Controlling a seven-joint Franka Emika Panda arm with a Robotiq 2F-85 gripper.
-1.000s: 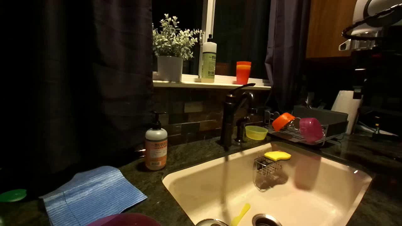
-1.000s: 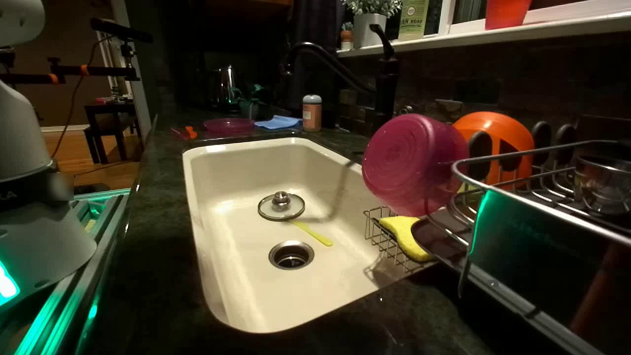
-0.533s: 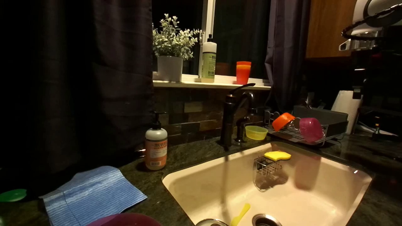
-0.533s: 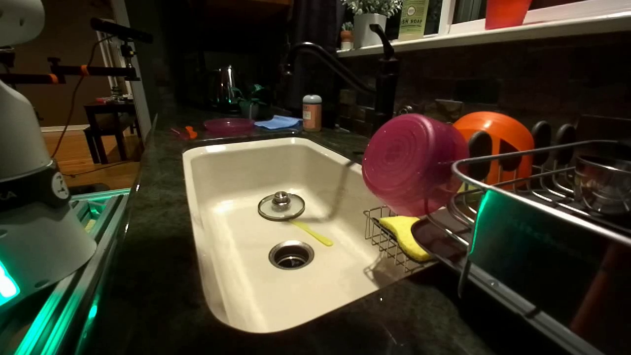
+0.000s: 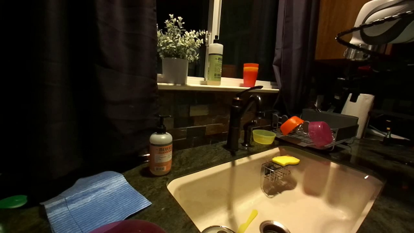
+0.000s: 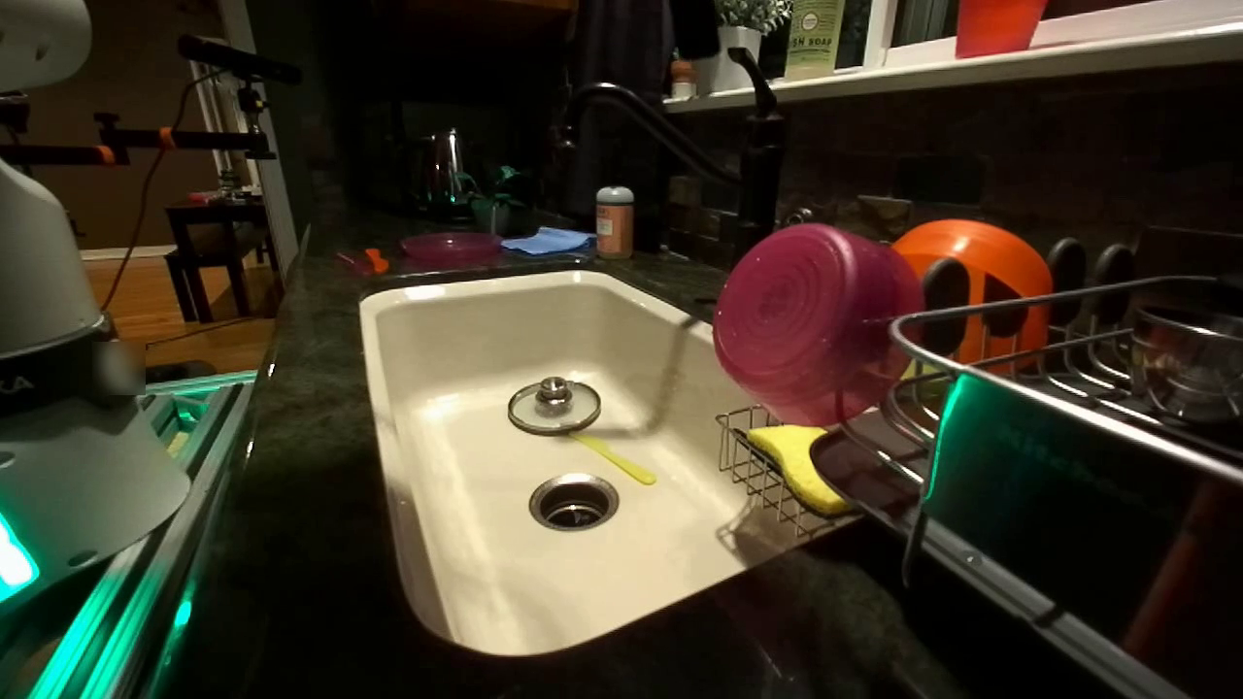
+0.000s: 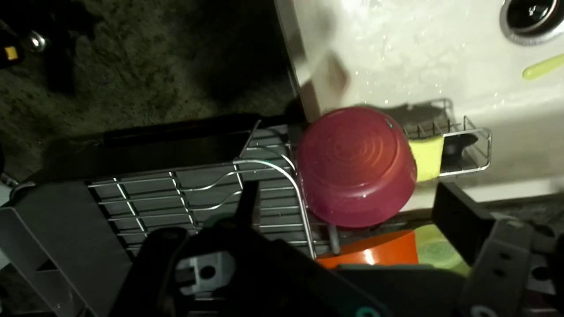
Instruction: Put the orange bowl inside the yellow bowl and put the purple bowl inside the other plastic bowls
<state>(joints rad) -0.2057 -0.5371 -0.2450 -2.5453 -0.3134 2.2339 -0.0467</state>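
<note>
The purple bowl (image 5: 320, 133) leans tilted on the front edge of the dish rack, its base facing outward (image 6: 791, 320). The orange bowl (image 5: 292, 125) is tilted on the rack behind it (image 6: 971, 257). The yellow bowl (image 5: 264, 137) stands upright on the counter between faucet and rack. In the wrist view my gripper (image 7: 347, 193) is open and empty, above the rack, with the purple bowl (image 7: 357, 167) below and between the fingers. There the orange bowl (image 7: 379, 253) and yellow bowl (image 7: 436, 248) are partly hidden by the gripper.
The wire dish rack (image 6: 1058, 301) has a dark side bin. The sink (image 6: 466, 582) holds a glass lid (image 6: 554, 406) and a yellow-green utensil (image 6: 617, 460). A yellow sponge (image 5: 286, 160) sits in a wire caddy. The faucet (image 5: 236, 123) rises beside the yellow bowl.
The arm at the upper right of an exterior view has moved left. A dark part has entered at the top before the plant in an exterior view. The bowls have not moved.
</note>
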